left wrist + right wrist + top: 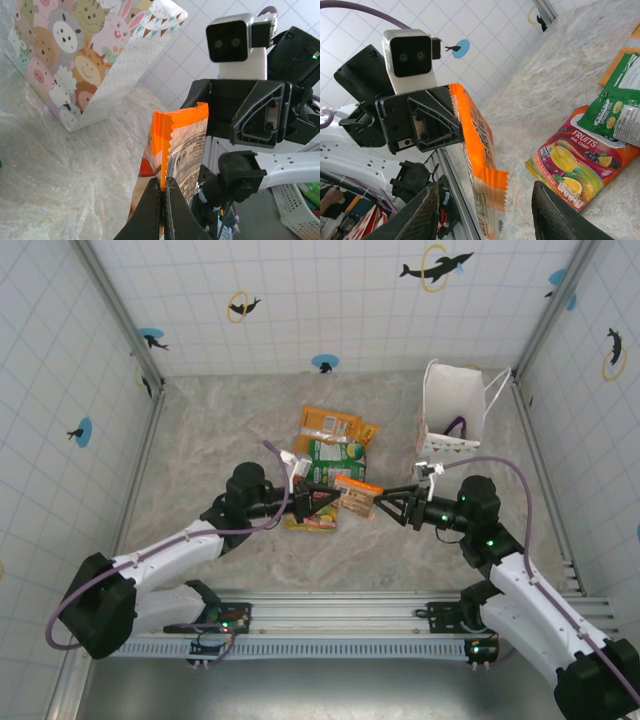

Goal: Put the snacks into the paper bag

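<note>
- Left end effector [163, 192] pinches the orange packet [176, 145] upright, free end offered.
- The right end effector [487, 215], spread around it, sits nearer the paper bag [450, 405]: a handover, we judge.

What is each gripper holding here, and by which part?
The left gripper pinches an orange snack packet by its crimped end seal. The right gripper stands open around its other end.

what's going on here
The left claw is shut on one edge of an orange packet, holding it up off the table. The right claw is open around the packet's other end, not yet gripping. The bag stands at the far right. More packets lie on the table.
</note>
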